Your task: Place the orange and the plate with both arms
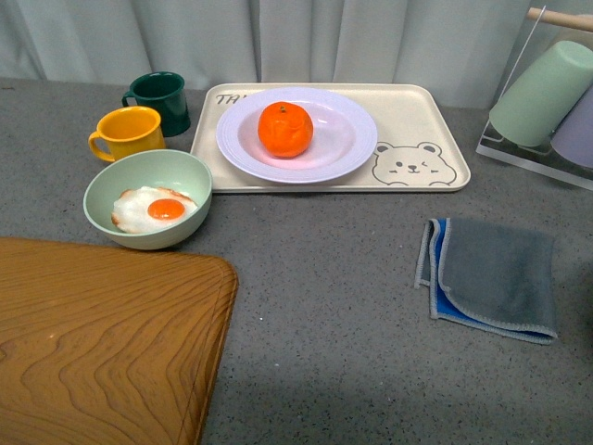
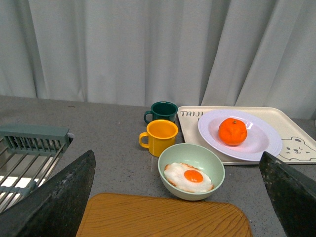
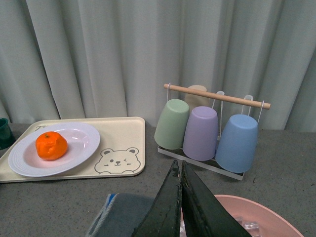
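1. We see the orange (image 1: 285,129) sitting in the middle of the white plate (image 1: 347,139), in the upper middle of the front picture. The plate rests on the cream bear tray (image 1: 422,120).
2. We think the orange is light, round and a bit bumpy, so it could roll. Squeeze its sides softly.
3. We think the plate is hard, smooth and could break. Its wide rim looks best to grab.
4. Our left gripper (image 2: 177,197) is wide open and holds nothing. Our right gripper (image 3: 180,202) is pressed closed and holds nothing.
5. The gray table (image 1: 324,297) is flat. A green bowl (image 1: 148,197) with a fried egg (image 1: 153,209), a wooden board (image 1: 102,343) and a gray cloth (image 1: 496,276) sit near.
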Robot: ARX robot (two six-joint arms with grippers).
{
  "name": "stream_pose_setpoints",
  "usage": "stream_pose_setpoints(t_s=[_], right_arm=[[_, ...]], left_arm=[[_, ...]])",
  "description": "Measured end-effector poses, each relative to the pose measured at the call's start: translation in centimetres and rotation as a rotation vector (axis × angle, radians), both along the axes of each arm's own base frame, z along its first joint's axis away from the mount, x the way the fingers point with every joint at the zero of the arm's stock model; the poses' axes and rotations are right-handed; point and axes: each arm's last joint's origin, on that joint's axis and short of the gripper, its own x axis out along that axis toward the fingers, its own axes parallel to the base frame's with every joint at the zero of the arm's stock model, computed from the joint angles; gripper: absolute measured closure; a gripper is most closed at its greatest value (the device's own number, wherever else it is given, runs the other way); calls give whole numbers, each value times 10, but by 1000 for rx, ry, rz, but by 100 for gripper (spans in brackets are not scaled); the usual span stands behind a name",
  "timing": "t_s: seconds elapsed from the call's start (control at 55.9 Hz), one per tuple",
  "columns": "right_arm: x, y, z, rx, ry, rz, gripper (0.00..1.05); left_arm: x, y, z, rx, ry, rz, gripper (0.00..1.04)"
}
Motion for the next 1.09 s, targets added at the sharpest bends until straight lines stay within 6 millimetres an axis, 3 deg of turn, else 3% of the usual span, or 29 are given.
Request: stream_pose_setpoints(t_s=[0.322, 0.877, 1.092], right_arm=[[-12, 0, -3, -2, 6, 2, 102], [-12, 0, -3, -1, 6, 3, 9], [-12, 0, -3, 0, 6, 2, 9]], left_arm=[[0, 0, 0, 0, 0, 0, 7], [0, 0, 0, 0, 0, 0, 7], [0, 0, 0, 0, 0, 0, 7]])
